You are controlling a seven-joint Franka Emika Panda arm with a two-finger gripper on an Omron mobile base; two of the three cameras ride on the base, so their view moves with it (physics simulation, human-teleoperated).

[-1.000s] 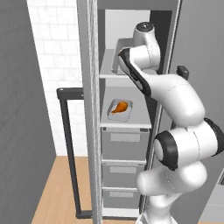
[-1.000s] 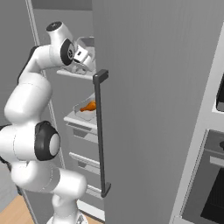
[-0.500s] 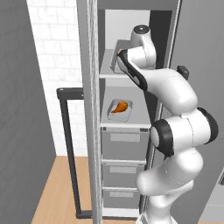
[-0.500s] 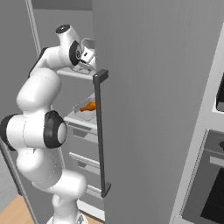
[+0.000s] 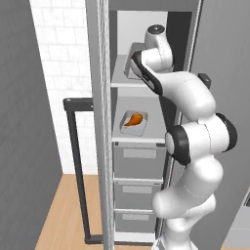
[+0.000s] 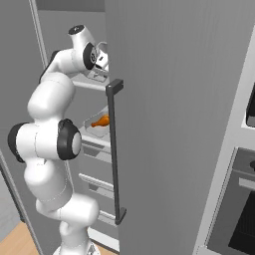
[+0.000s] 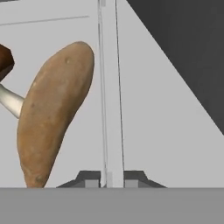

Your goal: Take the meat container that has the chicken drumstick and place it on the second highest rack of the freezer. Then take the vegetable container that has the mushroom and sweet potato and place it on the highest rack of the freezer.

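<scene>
In the hand view my gripper (image 7: pixel 111 179) is shut on the thin upright wall of the vegetable container (image 7: pixel 110 87). Inside the container lie the tan sweet potato (image 7: pixel 52 113) and, at the left edge, the mushroom (image 7: pixel 5 59) with its pale stem. In the base views the arm reaches up into the open freezer (image 5: pixel 146 29), and the container (image 5: pixel 129 62) is at the highest rack (image 5: pixel 122 84). Whether it rests on the board I cannot tell. The meat container (image 5: pixel 133 123) with the chicken drumstick (image 5: pixel 134 119) sits on the second rack (image 5: pixel 157 128).
Grey drawers (image 5: pixel 139 161) fill the freezer below the racks. The open freezer door with its dark bar handle (image 6: pixel 114 149) stands on the right. Another dark handle (image 5: pixel 75 161) shows left of the freezer, with a black oven front (image 6: pixel 246 219) at far right.
The arm has stretched further into the freezer at the top shelf, carrying the vegetable container inward. The meat container on the second rack has not moved.
</scene>
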